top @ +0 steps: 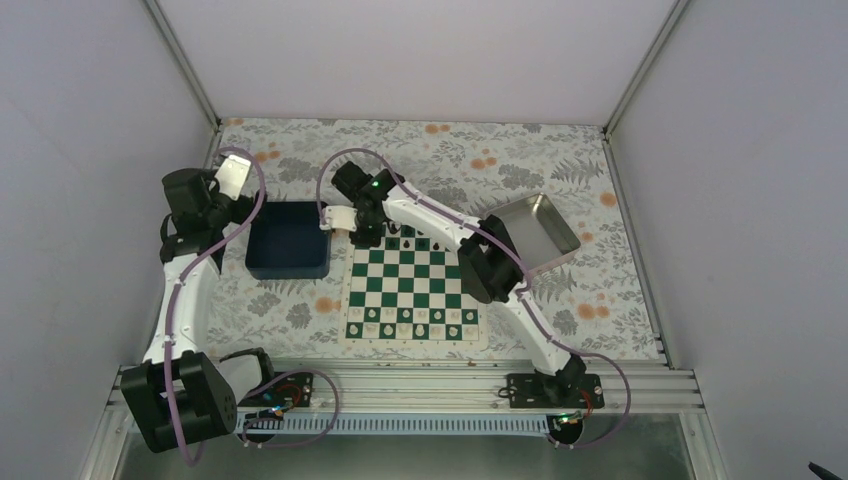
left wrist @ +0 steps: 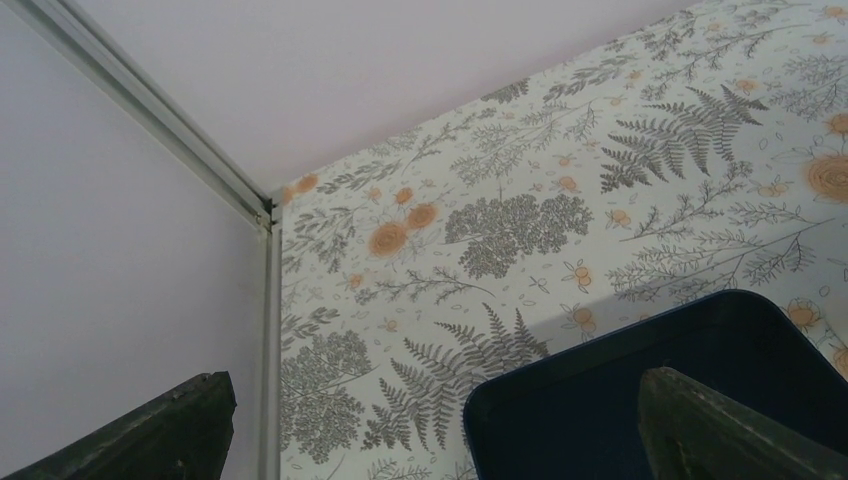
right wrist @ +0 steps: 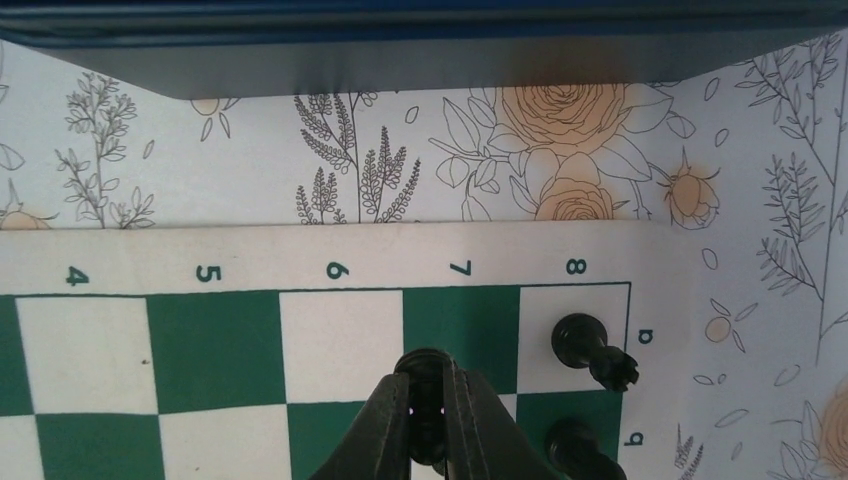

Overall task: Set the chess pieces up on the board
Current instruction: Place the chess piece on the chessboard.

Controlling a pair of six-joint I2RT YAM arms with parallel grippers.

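Note:
The green and white board (top: 412,290) lies mid-table, and its a-file edge (right wrist: 215,340) fills the right wrist view. My right gripper (top: 366,238) (right wrist: 428,385) is shut on a black chess piece (right wrist: 427,365), low over the board's far left corner, around the seventh rank. Beside it a black rook (right wrist: 590,348) stands on the corner square, with another black piece (right wrist: 575,450) just below it. A few more black pieces (top: 410,240) dot the far row. My left gripper (top: 230,178) (left wrist: 437,440) hangs open above the far left corner of the blue bin, holding nothing.
A dark blue bin (top: 288,240) (left wrist: 620,400) (right wrist: 400,50) sits left of the board. A silver metal tray (top: 537,232) sits to its right, partly behind the right arm. White pieces (top: 412,322) fill the board's near rows. Walls enclose the floral table.

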